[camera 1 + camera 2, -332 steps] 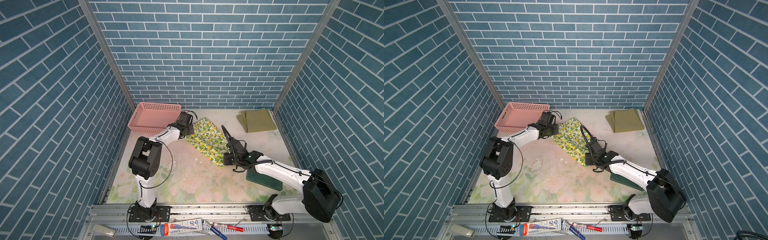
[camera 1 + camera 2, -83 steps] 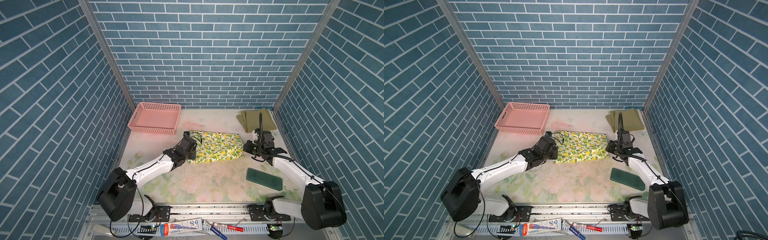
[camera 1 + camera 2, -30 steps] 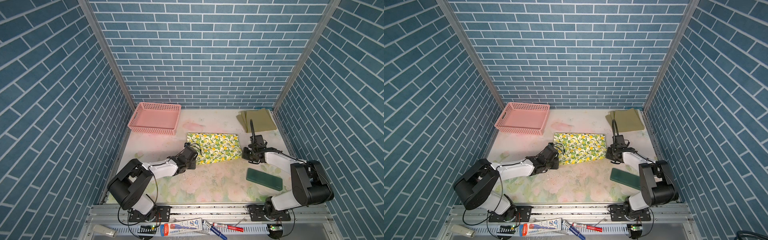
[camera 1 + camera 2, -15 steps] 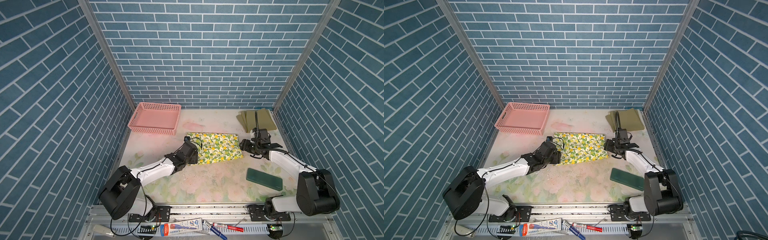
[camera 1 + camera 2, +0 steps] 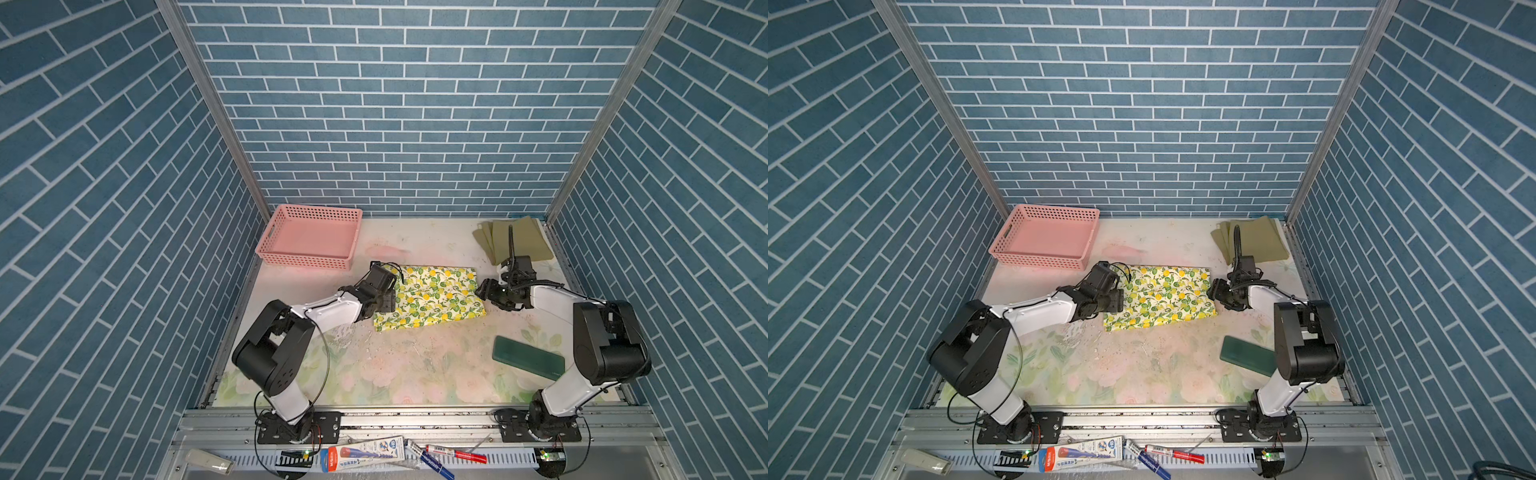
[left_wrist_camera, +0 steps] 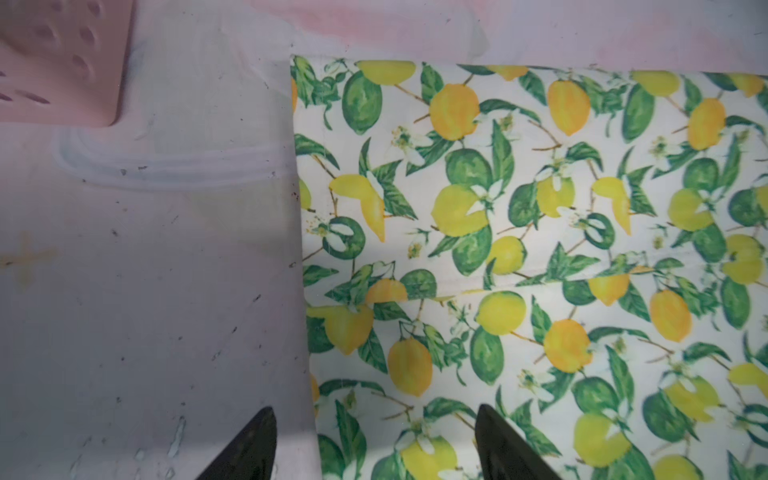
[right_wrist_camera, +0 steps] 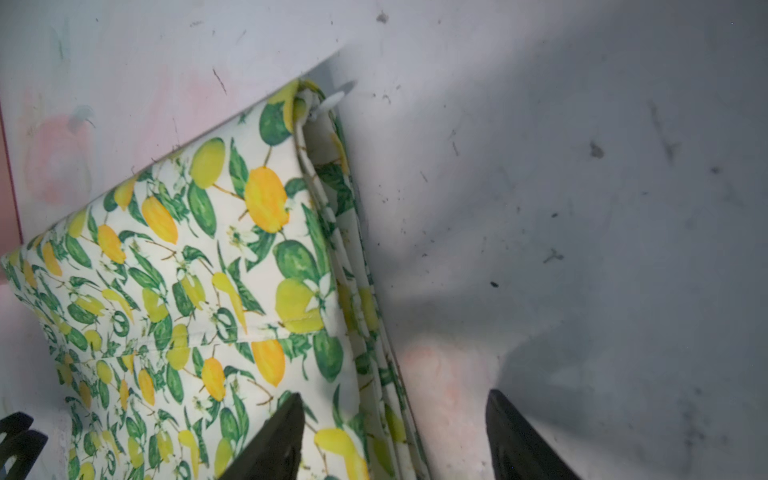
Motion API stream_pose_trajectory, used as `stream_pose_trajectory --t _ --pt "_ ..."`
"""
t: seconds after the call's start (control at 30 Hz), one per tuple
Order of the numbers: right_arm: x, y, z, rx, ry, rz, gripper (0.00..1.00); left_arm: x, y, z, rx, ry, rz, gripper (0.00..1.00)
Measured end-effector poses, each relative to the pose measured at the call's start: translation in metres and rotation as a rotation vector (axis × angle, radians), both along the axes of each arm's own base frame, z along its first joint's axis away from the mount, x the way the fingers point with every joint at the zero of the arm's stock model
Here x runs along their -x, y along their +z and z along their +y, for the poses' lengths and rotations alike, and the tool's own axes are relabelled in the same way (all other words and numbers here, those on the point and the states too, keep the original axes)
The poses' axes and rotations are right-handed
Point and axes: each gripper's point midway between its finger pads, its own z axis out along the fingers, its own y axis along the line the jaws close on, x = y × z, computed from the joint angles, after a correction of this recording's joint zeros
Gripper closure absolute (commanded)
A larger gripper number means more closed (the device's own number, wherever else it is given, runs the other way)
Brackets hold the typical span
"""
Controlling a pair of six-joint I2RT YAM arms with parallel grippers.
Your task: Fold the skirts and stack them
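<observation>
Lemon-print skirt [image 5: 430,297] is folded into a flat rectangle mid-worktop [image 5: 415,374], seen in both top views [image 5: 1160,297].

Left gripper [image 5: 386,301] is at its left short edge and right gripper [image 5: 484,289] at its right short edge. Finger spread is unreadable from above.

Left wrist view: left gripper [image 6: 374,415] has jaws apart and holds nothing. One finger is over bare worktop, the other over the print, with the skirt's [image 6: 519,270] straight edge between them. A corner of the pink basket [image 6: 62,62] also shows.

Right wrist view: right gripper [image 7: 394,399] is likewise spread and empty. One finger is over the cloth [image 7: 199,291], the other over worktop. Only this view shows the stacked fold layers along that edge.

Top views only:
- Olive green skirt [image 5: 515,243] lies folded in the far right corner, a small gap from the lemon one.
- Dark green block [image 5: 528,357] lies near right, by the right arm.
- The whole basket [image 5: 309,237] sits far left.
</observation>
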Motion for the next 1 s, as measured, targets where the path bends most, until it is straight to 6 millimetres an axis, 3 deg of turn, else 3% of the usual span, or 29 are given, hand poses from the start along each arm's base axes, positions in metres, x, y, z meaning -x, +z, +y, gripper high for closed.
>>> stream_pose_trajectory --t 0.23,0.33,0.47,0.63,1.0 --pt "-0.015 -0.002 0.011 -0.062 0.023 -0.034 0.53 -0.013 -0.024 0.002 -0.008 0.007 0.049 0.29" --pt "-0.021 -0.004 0.017 -0.105 0.032 -0.044 0.68 -0.020 -0.024 -0.001 0.007 0.006 0.041 0.41" --pt "-0.024 -0.009 0.026 -0.164 0.032 -0.032 1.00 -0.029 -0.025 -0.005 0.028 0.014 0.025 0.64" --pt "-0.024 -0.005 0.029 -0.189 0.026 -0.035 1.00 -0.034 -0.025 -0.009 0.053 0.012 0.014 0.98" --pt "-0.018 0.058 0.026 -0.144 0.019 -0.161 1.00 -0.037 -0.025 -0.017 0.114 -0.001 -0.023 1.00"
